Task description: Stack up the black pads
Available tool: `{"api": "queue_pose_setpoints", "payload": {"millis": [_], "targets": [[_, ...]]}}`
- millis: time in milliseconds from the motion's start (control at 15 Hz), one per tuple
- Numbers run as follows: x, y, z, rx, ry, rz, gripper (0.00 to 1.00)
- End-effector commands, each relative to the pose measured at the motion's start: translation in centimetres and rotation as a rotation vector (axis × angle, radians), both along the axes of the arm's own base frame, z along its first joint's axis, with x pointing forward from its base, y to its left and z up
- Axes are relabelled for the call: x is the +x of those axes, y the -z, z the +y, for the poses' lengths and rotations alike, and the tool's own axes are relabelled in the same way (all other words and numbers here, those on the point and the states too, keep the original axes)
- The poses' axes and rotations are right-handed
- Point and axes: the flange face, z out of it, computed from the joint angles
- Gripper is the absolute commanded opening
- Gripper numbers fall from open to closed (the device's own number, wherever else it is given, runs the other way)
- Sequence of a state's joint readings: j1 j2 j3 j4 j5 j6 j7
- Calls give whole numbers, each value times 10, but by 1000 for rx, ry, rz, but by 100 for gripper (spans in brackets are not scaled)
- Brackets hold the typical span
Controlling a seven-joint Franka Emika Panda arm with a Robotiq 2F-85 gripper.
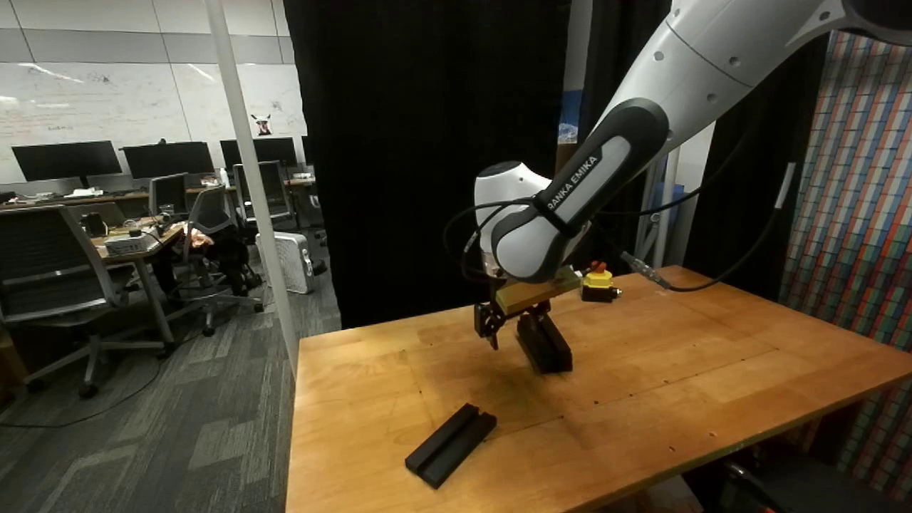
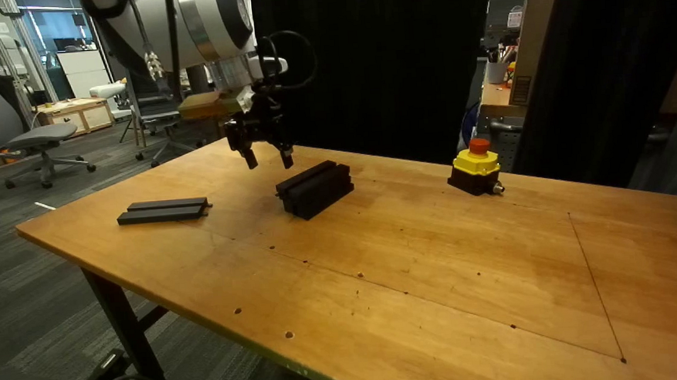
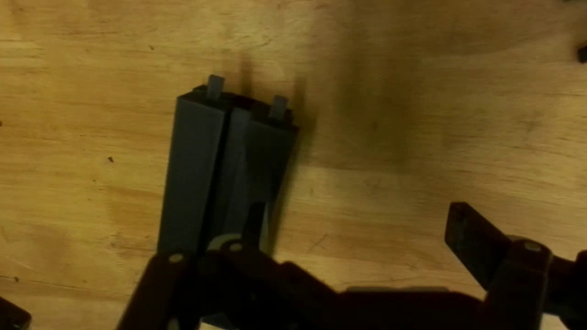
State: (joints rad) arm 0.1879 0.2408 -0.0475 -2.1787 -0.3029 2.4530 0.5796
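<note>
The gripper (image 2: 269,159) is hovering above the table (image 2: 436,254), its jaws standing wide apart and grasping nothing. The stack of pads (image 2: 317,189) is sitting below the jaws and off to one side, and an exterior view is showing a gap between it and the fingertips (image 2: 287,159). In the wrist view one finger (image 3: 254,222) is overlapping the stack while the opposite finger (image 3: 470,236) is hanging over the table beside it, so the jaws are not straddling the stack. The stacked pads are running lengthwise together, presumably so that each broad face is bearing the one above; their matching black is making the count hard to tell.

The lone pad (image 2: 163,212) is lying flat on the table, well apart from the stack, on the opposite side of the jaws in both exterior views. It is probably waiting to go on top, and the jaws are likely standing wide so that they can drop around its narrow width. It is pointing another way from the stack, so setting it on evenly is probably calling for a turn of the gripper. The yellow-and-red button (image 2: 476,167) is sitting past the stack from the jaws, seemingly out of the way.
</note>
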Motion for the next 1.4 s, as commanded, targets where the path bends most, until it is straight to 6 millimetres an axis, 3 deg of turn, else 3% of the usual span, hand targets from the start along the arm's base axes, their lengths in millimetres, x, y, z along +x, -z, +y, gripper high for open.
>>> {"api": "queue_pose_setpoints", "payload": {"millis": [0, 400, 733, 1000, 1333], "targets": [[-8, -15, 38, 28, 44, -21, 100], [-8, -13, 101, 90, 160, -42, 100], [-2, 6, 139, 138, 413, -49, 100], [-1, 25, 159, 147, 623, -59, 100], [-25, 26, 169, 161, 884, -78, 100]]}}
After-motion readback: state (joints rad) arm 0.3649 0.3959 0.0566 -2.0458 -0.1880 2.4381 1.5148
